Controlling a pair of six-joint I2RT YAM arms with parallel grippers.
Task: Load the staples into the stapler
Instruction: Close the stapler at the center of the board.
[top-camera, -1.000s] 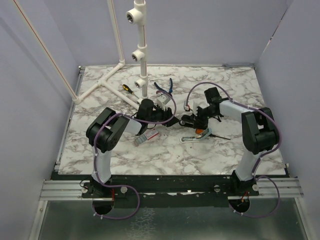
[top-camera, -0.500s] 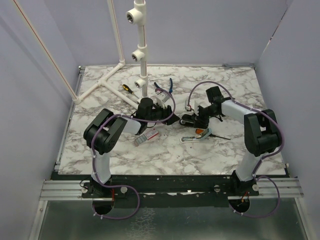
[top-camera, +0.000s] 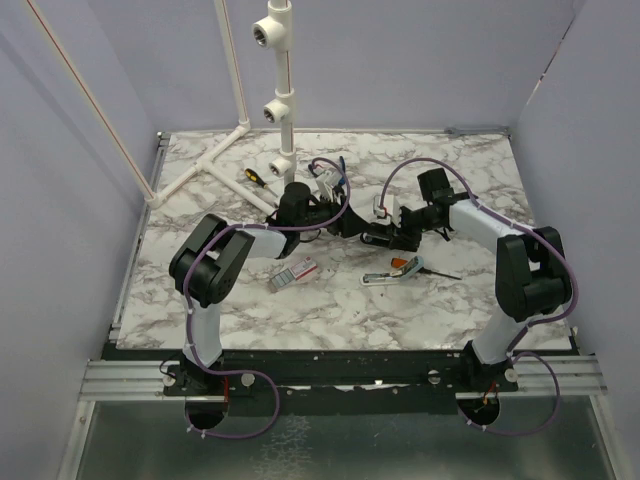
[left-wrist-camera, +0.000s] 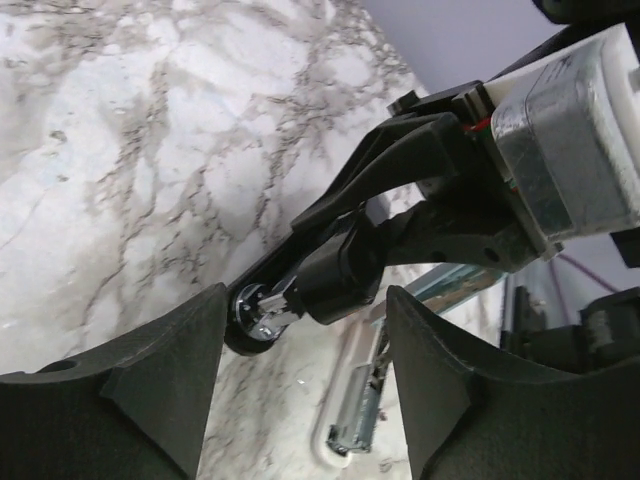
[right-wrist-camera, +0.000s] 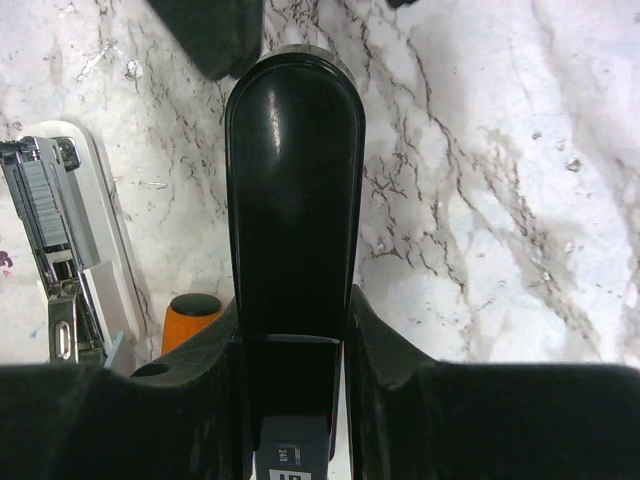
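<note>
**Right claw holds the stapler up to the spread left claw**

The marble table (top-camera: 450, 300) carries a white pipe frame (top-camera: 283, 100) at its far left. Both arms reach in to meet just in front of it, near the middle of the table.

The right gripper (right-wrist-camera: 295, 305) is clamped narrow on the stapler (right-wrist-camera: 293, 180). Its fingers press both flanks of the slim black body, whose rounded end points away from the wrist. The left gripper (left-wrist-camera: 305, 300) stands wide and holds nothing. The left wrist view shows the stapler's metal-tipped end in the gap between its fingers (left-wrist-camera: 165, 385).

The staples (top-camera: 295, 272), in their small white and red box, lie flat on the table nearer the left arm, apart from both claws.

A pale bar with a metal track (top-camera: 383, 278) lies under the right arm, just beside an orange-handled screwdriver (top-camera: 405, 265). Blue-handled pliers (top-camera: 335, 172) and a small yellow-handled screwdriver (top-camera: 255, 177) lie near the pipe frame.
</note>
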